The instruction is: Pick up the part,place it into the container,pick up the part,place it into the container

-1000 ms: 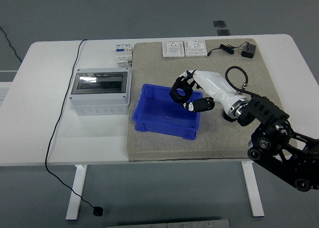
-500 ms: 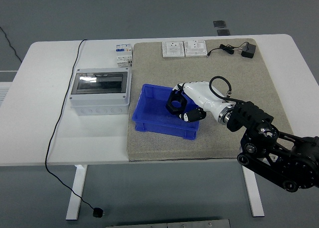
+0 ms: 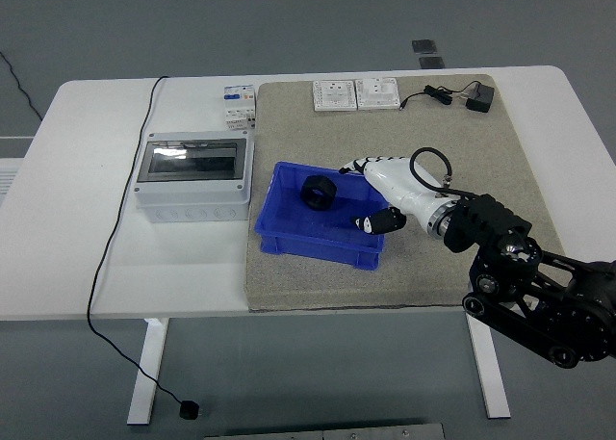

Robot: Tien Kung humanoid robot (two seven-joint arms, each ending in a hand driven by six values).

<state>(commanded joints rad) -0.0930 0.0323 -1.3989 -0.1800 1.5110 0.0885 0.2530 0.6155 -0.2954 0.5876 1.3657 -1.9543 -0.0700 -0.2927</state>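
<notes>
Part [image 3: 318, 192] lies loose inside the blue bin [image 3: 289, 238], clear of the right hand [image 3: 371, 194], whose fingers are spread and empty just beside it over the bin's right wall, a posture that reads as release.

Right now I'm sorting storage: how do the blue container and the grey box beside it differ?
The blue container is open-topped, with a black part inside; the grey box is closed under a dark transparent lid. The container sits on the tan mat, the box on the bare white table. Both are rectangular.
</notes>
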